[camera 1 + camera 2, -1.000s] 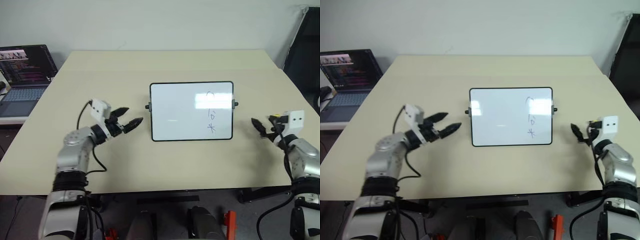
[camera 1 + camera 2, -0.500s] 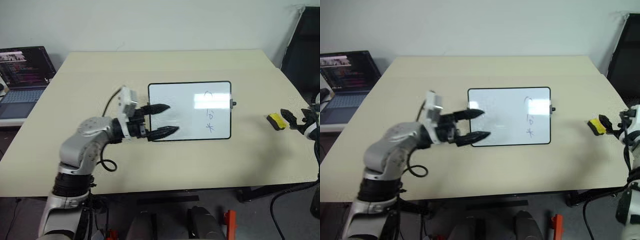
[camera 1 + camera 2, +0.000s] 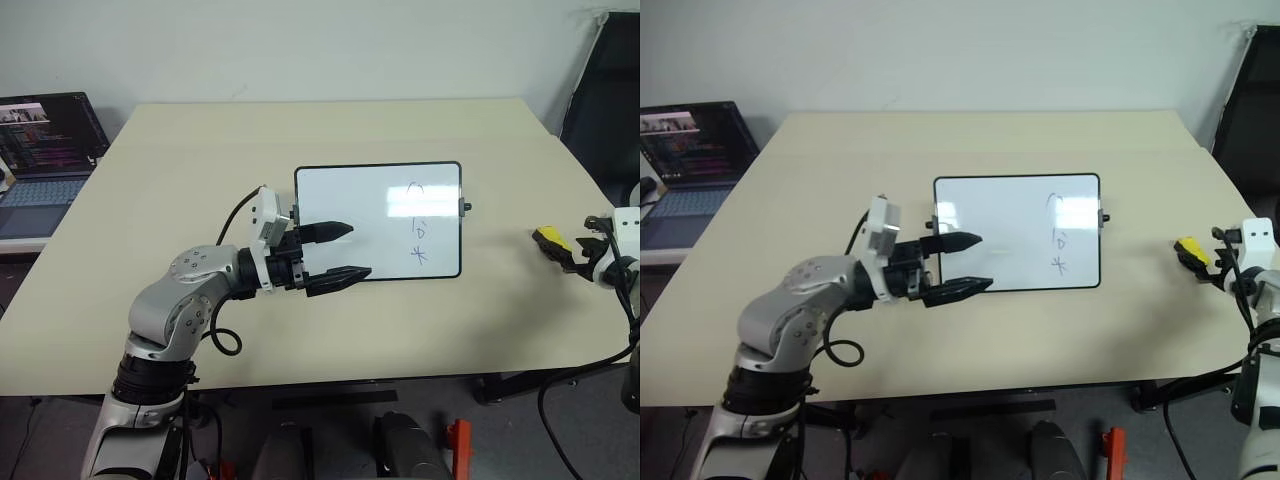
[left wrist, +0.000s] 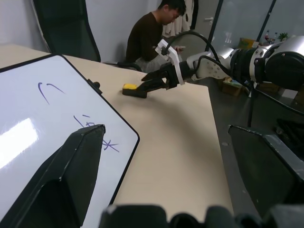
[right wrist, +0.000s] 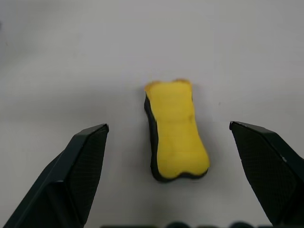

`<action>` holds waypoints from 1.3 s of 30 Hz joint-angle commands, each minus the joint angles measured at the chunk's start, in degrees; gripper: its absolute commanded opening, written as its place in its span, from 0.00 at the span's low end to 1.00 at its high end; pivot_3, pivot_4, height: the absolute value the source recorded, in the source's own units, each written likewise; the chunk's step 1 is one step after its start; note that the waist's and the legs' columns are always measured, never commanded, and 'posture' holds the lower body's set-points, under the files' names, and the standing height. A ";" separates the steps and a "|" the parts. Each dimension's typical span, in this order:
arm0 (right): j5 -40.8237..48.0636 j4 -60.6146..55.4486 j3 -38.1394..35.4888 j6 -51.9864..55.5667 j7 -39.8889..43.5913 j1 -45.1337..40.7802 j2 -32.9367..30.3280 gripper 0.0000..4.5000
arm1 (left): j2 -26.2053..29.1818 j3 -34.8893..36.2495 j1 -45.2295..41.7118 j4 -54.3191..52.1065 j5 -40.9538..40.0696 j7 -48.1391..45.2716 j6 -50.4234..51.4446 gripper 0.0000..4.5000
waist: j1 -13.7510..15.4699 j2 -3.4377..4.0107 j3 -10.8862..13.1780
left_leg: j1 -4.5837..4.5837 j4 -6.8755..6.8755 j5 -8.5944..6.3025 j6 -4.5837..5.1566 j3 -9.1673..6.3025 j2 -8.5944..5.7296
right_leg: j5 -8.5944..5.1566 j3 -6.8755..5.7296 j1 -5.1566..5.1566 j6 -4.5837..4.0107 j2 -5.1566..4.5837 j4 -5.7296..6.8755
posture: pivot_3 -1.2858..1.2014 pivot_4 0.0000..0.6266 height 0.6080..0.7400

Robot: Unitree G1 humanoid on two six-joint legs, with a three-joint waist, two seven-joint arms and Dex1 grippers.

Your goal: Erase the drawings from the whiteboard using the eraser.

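Reaching for the eraser (image 5: 176,129); my right gripper (image 5: 176,142) is wide open, empty, straddling it; next, lower and close.

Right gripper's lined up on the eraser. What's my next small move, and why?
Probably ease the right gripper forward and close it on the eraser. Its fingers are open on either side of the eraser, which lies untouched on the table, and the drawings are still on the whiteboard.
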 commanded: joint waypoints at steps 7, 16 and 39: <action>-1.78 0.32 1.03 1.21 -2.25 -2.61 -0.50 0.99 | -0.13 0.05 0.93 -3.67 -1.04 1.25 -0.05 1.00 | -0.05 0.00 0.00 | 0.01 0.00 0.00 0.00 0.01 0.00 | 0.00 0.01 0.00 0.00 0.00 0.00 | 0.52 0.24 1.00; -1.91 0.79 1.16 2.84 -5.93 -3.53 0.43 0.79 | -0.06 0.24 1.43 -3.92 -0.98 1.81 -0.03 1.00 | 0.00 0.00 0.00 | 0.00 0.00 0.00 0.00 0.00 0.00 | 0.00 0.00 0.00 0.00 0.00 0.00 | 0.52 0.24 1.00; 4.19 -20.85 -1.25 14.28 1.98 9.77 0.16 0.21 | -1.19 -0.89 0.09 -1.11 0.23 1.65 -1.76 1.00 | 0.41 0.00 0.00 | -0.02 0.01 0.00 0.00 -0.03 0.02 | 0.00 -0.03 0.00 0.01 0.01 -0.01 | 0.52 0.24 1.00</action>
